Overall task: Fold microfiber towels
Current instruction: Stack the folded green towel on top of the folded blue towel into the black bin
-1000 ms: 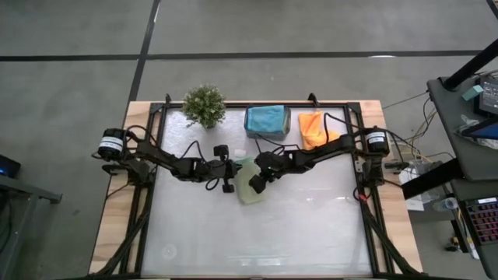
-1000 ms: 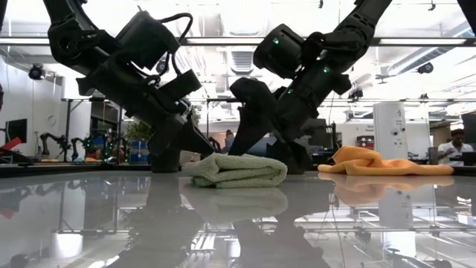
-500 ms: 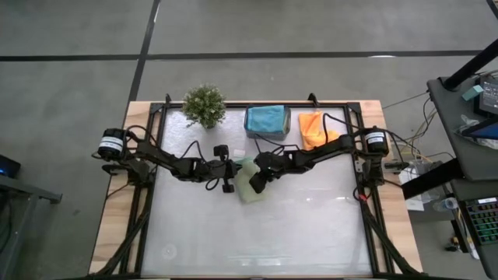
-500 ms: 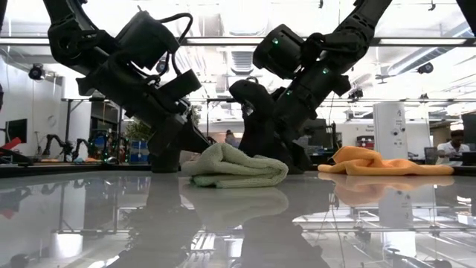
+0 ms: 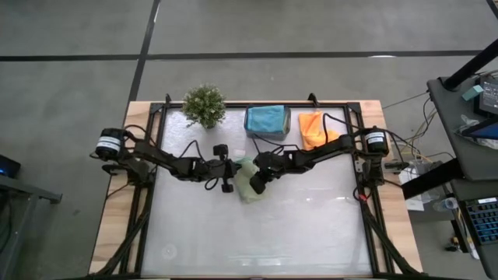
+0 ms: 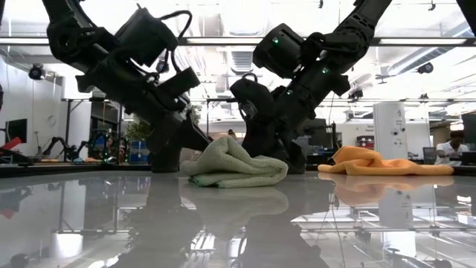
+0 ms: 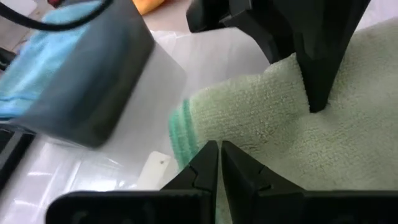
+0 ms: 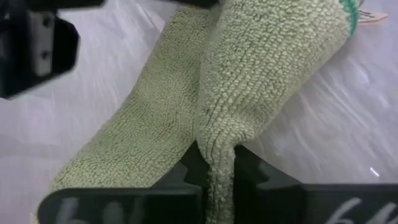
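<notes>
I worked at a glossy white tabletop (image 5: pixel 296 225) framed in pale wood, and the light green microfiber towel (image 5: pixel 247 185) lay folded on it, a little toward the back of its middle. I take that towel as my landmark. My right gripper (image 8: pixel 210 169) was clenched on a ridge of its looped cloth, pinching a fold that stood up between my fingers; in the low view that fold rose as a hump (image 6: pixel 232 155) above the flatter layers. My left gripper (image 7: pixel 219 163) sat just beside the towel on its left, its fingers pressed together with nothing between them, the tips close against the towel's green-stitched edge.

Behind the towel, at the table's back rail, stood a small grey rectangular bin (image 5: pixel 267 131) with a teal-blue cloth (image 5: pixel 265 117) heaped in it. To the right of the bin, and behind and right of the towel, an orange microfiber towel (image 5: pixel 314 127) lay crumpled. Behind and left of the towel stood a little green potted plant (image 5: pixel 204 105).

The tabletop mirrored the towel and both arms in the low view. Beyond the table stretched a bright workshop with ceiling lights, benches and a white cabinet (image 6: pixel 390 130); a person (image 6: pixel 455 144) sat far off, to the right of the orange towel. The floor (image 5: pixel 311 27) around the table was grey concrete crossed by dark lines.
</notes>
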`<move>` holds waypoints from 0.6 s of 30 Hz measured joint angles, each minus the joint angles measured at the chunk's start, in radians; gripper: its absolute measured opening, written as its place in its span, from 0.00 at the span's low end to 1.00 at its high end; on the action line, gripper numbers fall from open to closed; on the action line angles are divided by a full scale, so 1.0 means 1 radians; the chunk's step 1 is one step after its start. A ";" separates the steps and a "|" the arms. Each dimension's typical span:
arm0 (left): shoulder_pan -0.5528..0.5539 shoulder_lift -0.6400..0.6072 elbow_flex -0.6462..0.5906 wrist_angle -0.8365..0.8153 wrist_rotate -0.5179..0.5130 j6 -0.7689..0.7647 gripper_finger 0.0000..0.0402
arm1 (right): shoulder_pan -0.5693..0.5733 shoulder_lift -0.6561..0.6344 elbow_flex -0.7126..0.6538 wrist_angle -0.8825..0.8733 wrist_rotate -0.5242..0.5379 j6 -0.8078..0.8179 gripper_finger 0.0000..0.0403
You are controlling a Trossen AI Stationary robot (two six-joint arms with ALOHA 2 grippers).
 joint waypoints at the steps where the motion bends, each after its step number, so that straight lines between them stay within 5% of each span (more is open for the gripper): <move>1: -0.001 -0.017 0.000 -0.016 -0.002 0.004 0.02 | 0.000 -0.001 0.000 -0.001 0.000 -0.010 0.06; 9: -0.003 -0.233 -0.002 -0.123 -0.040 0.048 0.02 | -0.005 -0.053 0.000 -0.072 0.000 -0.125 0.06; 18: 0.000 -0.452 -0.001 -0.109 -0.045 0.247 0.02 | -0.057 -0.179 0.076 -0.392 -0.001 -0.284 0.06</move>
